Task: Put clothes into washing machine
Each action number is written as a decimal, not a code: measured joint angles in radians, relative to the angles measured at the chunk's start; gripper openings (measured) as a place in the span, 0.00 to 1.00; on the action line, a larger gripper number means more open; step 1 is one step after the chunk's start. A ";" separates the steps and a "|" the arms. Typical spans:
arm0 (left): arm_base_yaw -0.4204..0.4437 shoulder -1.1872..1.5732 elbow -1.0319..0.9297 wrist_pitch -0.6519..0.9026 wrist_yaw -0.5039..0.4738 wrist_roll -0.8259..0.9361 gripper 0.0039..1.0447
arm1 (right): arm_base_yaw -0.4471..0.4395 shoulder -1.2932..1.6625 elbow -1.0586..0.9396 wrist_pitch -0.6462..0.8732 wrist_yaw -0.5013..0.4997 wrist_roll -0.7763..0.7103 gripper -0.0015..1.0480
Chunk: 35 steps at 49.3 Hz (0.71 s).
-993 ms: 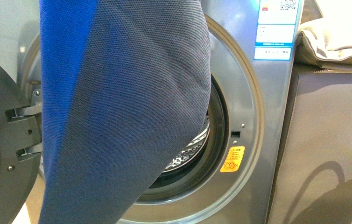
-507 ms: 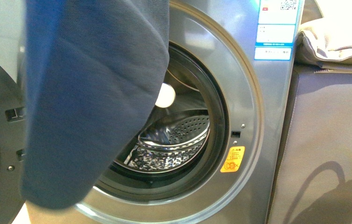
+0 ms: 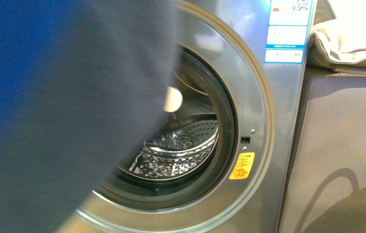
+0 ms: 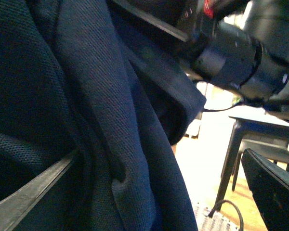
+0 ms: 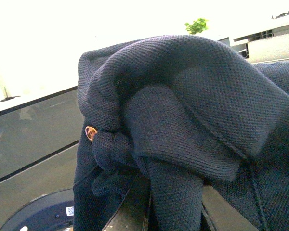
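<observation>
One piece of clothes [image 3: 50,121], a dark navy garment, hangs blurred across the left of the front view. It is in front of the one washing machine [image 3: 254,97] and covers the left rim of its porthole; it is not inside the drum.

In the left wrist view the left gripper [image 4: 161,156] has its two fingers [image 4: 33,192] set wide apart. The fabric drapes over one of them and nothing is pinched between them.

In the right wrist view the right gripper [image 5: 176,192] has its two fingers drawn in on a bunched wad of the same garment. The wad spills over them and hides their tips.

To the right of the fabric, the porthole stands open inside one black gasket [image 3: 227,131], showing one perforated steel drum [image 3: 191,138]. One orange sticker [image 3: 241,166] sits on the lower right of the machine's front ring. Three blue-and-white labels [image 3: 288,36] are stacked at the machine's top right corner.

Just beside the machine's right edge stands one brown-grey cabinet [image 3: 341,136]. One folded beige fabric [image 3: 351,39] lies on its top.
</observation>
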<state>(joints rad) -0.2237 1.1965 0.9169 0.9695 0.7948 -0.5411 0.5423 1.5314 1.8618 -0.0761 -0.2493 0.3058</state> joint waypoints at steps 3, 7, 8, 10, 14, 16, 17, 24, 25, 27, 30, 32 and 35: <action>-0.035 -0.002 0.007 -0.069 -0.018 0.086 0.94 | 0.000 0.000 0.000 0.000 0.000 -0.003 0.12; -0.071 0.010 0.019 -0.112 -0.048 0.170 0.94 | 0.000 0.000 0.000 0.000 0.000 -0.006 0.12; -0.074 0.012 0.023 -0.120 -0.057 0.175 0.94 | 0.000 0.000 0.000 0.000 0.001 -0.006 0.12; -0.086 0.024 0.040 -0.153 -0.101 0.218 0.94 | -0.001 0.000 0.000 0.000 0.004 -0.007 0.12; -0.103 0.050 0.071 -0.184 -0.176 0.274 0.94 | 0.000 0.000 0.000 0.000 0.005 -0.007 0.12; -0.109 0.063 0.096 -0.206 -0.232 0.303 0.94 | 0.000 0.000 0.000 0.000 0.005 -0.007 0.12; -0.113 0.074 0.108 -0.206 -0.260 0.311 0.94 | 0.000 0.000 0.000 0.000 0.005 -0.007 0.12; -0.135 0.120 0.154 -0.188 -0.381 0.352 0.94 | -0.001 0.000 0.000 0.000 0.008 -0.007 0.12; -0.137 0.122 0.156 -0.187 -0.390 0.353 0.94 | -0.001 0.000 0.000 0.000 0.008 -0.007 0.12; -0.139 0.127 0.161 -0.180 -0.402 0.349 0.94 | -0.001 0.000 0.000 0.000 0.008 -0.007 0.12; -0.145 0.130 0.169 -0.176 -0.410 0.345 0.94 | -0.001 0.000 0.000 0.000 0.008 -0.006 0.12; -0.150 0.132 0.171 -0.171 -0.412 0.340 0.94 | -0.001 0.000 0.000 0.000 0.007 -0.007 0.12; -0.161 0.137 0.174 -0.160 -0.413 0.328 0.94 | -0.001 0.000 0.000 0.000 0.008 -0.006 0.12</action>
<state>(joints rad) -0.3851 1.3338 1.0908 0.8097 0.3820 -0.2131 0.5415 1.5314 1.8618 -0.0757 -0.2417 0.2993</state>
